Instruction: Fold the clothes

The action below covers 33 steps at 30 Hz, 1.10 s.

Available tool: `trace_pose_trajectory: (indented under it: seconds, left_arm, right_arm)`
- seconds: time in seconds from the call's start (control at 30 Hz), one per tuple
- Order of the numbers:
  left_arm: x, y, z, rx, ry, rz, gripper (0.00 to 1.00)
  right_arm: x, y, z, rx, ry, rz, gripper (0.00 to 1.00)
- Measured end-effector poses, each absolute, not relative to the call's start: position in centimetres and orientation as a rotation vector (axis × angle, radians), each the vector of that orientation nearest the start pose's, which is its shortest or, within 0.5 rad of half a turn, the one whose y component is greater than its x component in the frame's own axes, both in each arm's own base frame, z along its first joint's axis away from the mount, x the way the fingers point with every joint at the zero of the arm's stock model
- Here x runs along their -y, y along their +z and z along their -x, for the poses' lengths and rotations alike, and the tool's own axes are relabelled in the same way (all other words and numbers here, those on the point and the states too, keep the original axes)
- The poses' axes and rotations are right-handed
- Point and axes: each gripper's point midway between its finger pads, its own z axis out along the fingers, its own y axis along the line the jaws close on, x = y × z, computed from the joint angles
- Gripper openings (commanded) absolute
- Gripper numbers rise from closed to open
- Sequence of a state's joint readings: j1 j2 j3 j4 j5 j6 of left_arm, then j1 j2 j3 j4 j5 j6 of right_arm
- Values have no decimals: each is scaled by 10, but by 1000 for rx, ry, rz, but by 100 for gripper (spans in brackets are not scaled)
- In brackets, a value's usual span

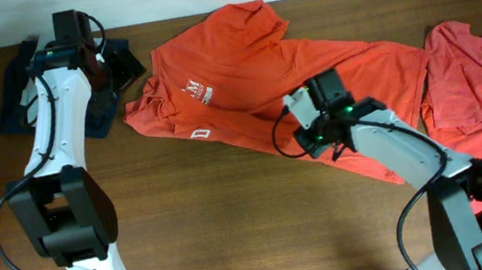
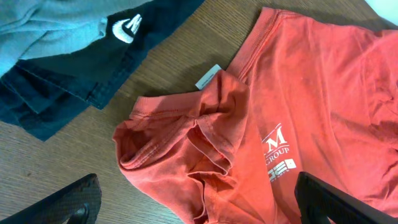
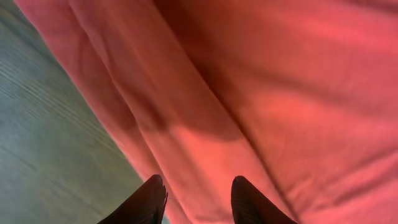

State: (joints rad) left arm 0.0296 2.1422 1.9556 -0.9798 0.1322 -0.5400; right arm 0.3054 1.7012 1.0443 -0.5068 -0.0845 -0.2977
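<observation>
Orange-red T-shirt [image 1: 242, 70] lies rumpled mid-table [image 1: 235, 229], left gripper [image 2: 196, 190] spread wide over its bunched sleeve, right gripper [image 3: 196, 186] part-open at the lower edge; pinching several layers there likely drags the fold askew.

White "M GROUP" lettering [image 2: 277, 144] on the orange T-shirt [image 2: 323, 81] chest.

overhead: top-down, whole table [image 1: 236, 238] | L wrist: close, shirt [image 2: 323, 93] collar | R wrist: v. close, same shirt
</observation>
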Motion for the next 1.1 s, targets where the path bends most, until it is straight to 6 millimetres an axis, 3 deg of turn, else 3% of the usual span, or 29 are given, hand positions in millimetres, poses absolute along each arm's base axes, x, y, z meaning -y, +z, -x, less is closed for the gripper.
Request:
trace_pose_trajectory:
  seconds: [0.23,0.5,0.8,1.03,1.1]
  left_arm:
    - [8,124,-511,-2665,-320,742,99]
    - [8,124,-511,-2665,-320,742,99]
    - [8,124,-511,-2665,-321,742,99]
    - [8,124,-511,-2665,-321,745,99]
    - [8,124,-511,-2665,-321,745,99]
  right_arm:
    - [-146,49,-364,-2533,63,929,38]
    - [-167,34,-357,-2518,41,1031,36]
    - [-172,32,-369,-2471,8,1032,36]
    - [-167,11,-370,-2498,-37,1071,37]
    - [-166,9,-370,-2503,-43,1072,45]
